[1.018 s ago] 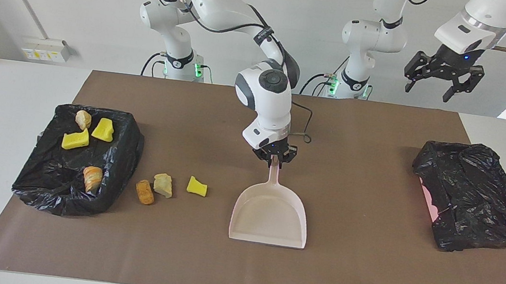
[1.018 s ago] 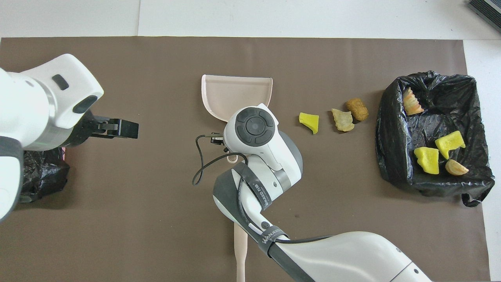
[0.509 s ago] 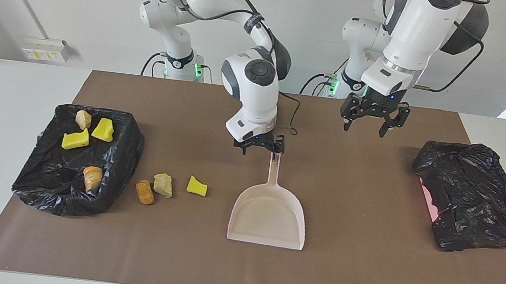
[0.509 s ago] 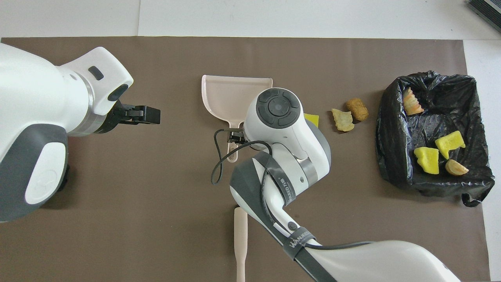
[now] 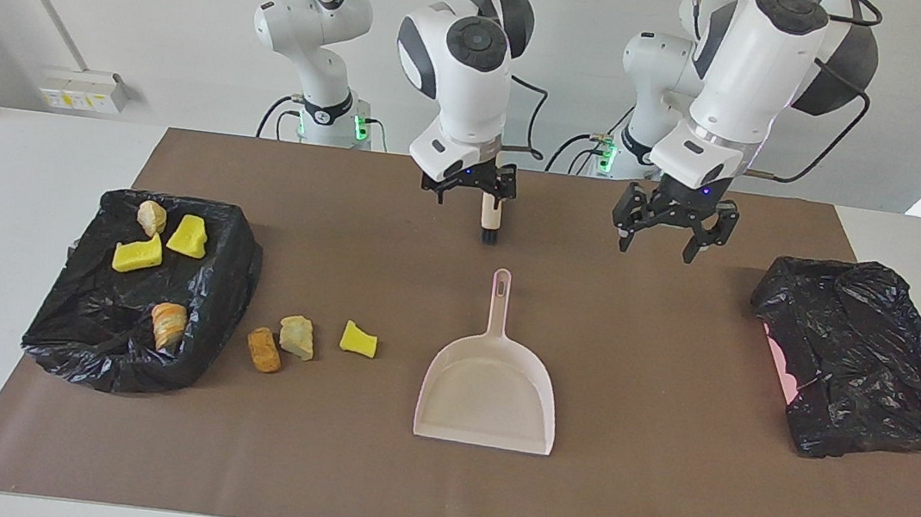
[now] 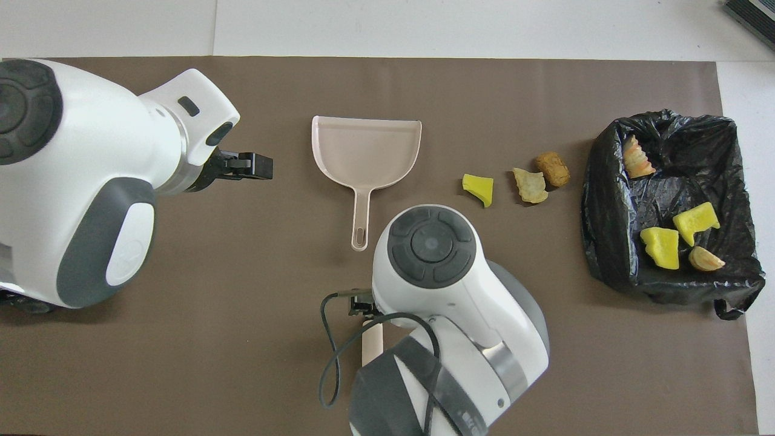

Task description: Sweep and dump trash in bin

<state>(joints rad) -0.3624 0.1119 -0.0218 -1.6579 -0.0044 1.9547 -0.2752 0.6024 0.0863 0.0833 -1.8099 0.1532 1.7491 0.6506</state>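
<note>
The brown mat (image 5: 640, 504) is covering the table. The black-lined bin (image 5: 84, 328) is sitting at the right arm's end, holding four scraps (image 5: 137, 255); three scraps (image 5: 297, 336) are lying just beside it. The dustpan (image 5: 489, 387) is resting mid-mat. The left gripper (image 5: 661, 232) is hanging open and empty. The right gripper (image 5: 468, 189) is hovering over the brush (image 5: 489, 218), jaws open.
</note>
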